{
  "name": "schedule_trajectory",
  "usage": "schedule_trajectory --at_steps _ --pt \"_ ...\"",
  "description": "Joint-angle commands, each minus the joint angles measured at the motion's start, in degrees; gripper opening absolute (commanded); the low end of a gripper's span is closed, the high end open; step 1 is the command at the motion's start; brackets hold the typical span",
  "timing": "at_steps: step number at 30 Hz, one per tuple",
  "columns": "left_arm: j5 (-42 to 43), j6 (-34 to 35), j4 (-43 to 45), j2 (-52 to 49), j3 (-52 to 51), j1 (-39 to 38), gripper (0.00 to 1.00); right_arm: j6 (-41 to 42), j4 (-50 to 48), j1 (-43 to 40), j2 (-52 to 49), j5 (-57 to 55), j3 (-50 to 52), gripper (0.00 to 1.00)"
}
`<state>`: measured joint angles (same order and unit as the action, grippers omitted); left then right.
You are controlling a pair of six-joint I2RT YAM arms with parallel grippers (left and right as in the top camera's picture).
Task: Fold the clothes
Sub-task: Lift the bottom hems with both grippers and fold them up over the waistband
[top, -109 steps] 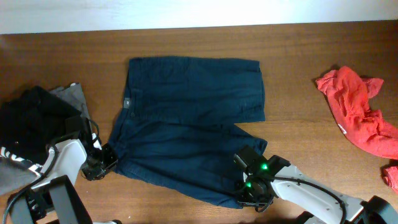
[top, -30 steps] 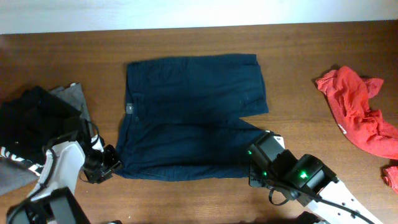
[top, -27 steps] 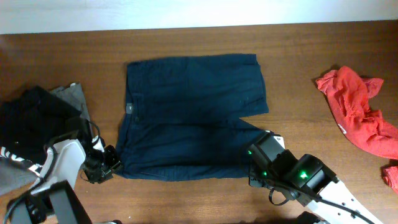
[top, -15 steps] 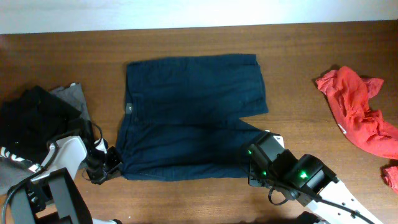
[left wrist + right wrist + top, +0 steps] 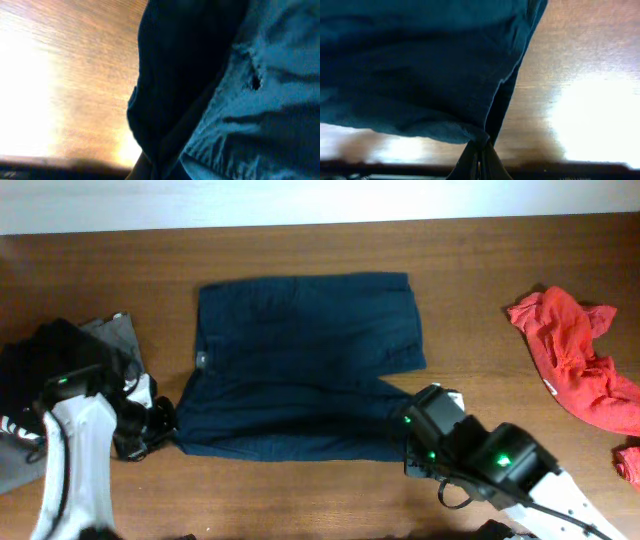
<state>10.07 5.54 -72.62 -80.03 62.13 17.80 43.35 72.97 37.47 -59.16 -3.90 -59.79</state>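
Observation:
Dark blue shorts [image 5: 300, 360] lie spread on the wooden table, waistband to the left, legs to the right. My left gripper [image 5: 160, 425] is shut on the near waistband corner; in the left wrist view the blue cloth [image 5: 225, 90] fills the right part of the frame. My right gripper [image 5: 408, 442] is shut on the hem of the near leg; the right wrist view shows the cloth [image 5: 420, 70] pinched between the shut fingers [image 5: 480, 150] and lifted off the wood.
A pile of black and grey clothes [image 5: 60, 360] lies at the left edge. A crumpled red garment [image 5: 575, 360] lies at the right. The table's front edge runs just behind both arms.
Both grippers have pulled the near edge of the shorts back and up. The left arm has risen, and the near edge now runs straighter.

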Motion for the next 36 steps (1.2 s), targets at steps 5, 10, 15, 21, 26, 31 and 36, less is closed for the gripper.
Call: schedule_trajectory --at_steps 5,10,15,21,26,31,36 --pt "-1.1 -1.4 -6.1 7.2 6.0 0.3 0.00 0.5 7.5 -0.4 0.3 -1.4 -13.0 0.04" --pt "-1.1 -1.3 -6.8 8.6 6.3 0.3 0.00 0.4 7.1 -0.4 0.0 -2.1 -15.1 0.04" --pt "-1.1 -1.3 -1.4 7.8 6.3 0.3 0.01 -3.0 -2.2 -1.8 -3.7 -3.0 -15.1 0.05" --pt "-0.4 0.0 9.7 5.3 6.3 0.3 0.01 -6.3 -16.2 -9.0 -12.1 -3.0 -15.1 0.04" --pt "-0.7 -0.5 14.9 1.6 6.3 0.3 0.00 -10.4 -21.8 -17.2 -18.0 -1.7 -15.1 0.04" --pt "2.9 -0.4 23.5 -1.5 6.3 0.3 0.00 -19.4 -32.2 -23.0 -21.2 0.7 -15.1 0.04" --pt "7.3 -0.5 32.5 -4.4 6.3 -0.1 0.00 -19.4 -38.1 -27.4 -23.5 7.3 -15.1 0.04"
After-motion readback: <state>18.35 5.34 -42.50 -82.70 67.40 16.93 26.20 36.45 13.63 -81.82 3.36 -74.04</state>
